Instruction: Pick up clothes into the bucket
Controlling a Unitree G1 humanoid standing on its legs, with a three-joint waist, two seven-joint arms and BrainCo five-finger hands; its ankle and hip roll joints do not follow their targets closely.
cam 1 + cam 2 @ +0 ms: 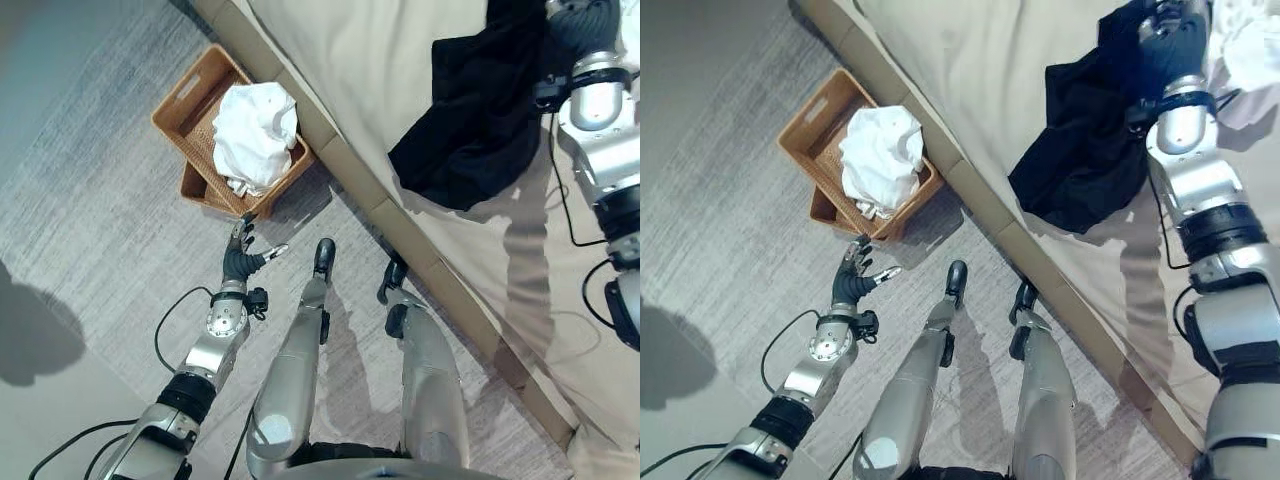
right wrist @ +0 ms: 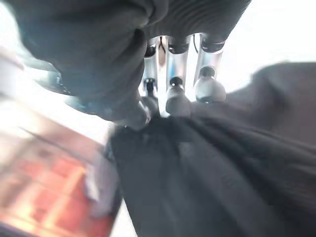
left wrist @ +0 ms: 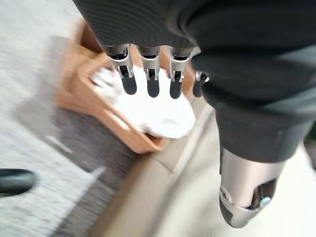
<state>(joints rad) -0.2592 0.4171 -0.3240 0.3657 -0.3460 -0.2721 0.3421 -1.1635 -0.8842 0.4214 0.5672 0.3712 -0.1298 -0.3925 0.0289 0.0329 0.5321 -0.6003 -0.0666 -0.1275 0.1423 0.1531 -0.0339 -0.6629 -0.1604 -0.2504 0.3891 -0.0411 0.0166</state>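
Fingers of the left hand [image 1: 243, 258] hang relaxed and empty above the carpet [image 1: 90, 230], at 9 o'clock. Just beyond, at 10 o'clock, a wicker basket [image 1: 180, 110] holds a white garment [image 1: 255, 135]. Farthest, at 2 o'clock over the bed [image 1: 370, 70], the right hand [image 1: 1170, 45] grips a black garment [image 1: 470, 120], which hangs from its curled fingers.

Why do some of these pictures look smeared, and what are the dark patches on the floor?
Left wrist view: the woven brown basket and white cloth are motion-blurred. Right wrist view: the black garment is soft and the background glares white. Left eye view: dark shadows lie on the grey carpet.
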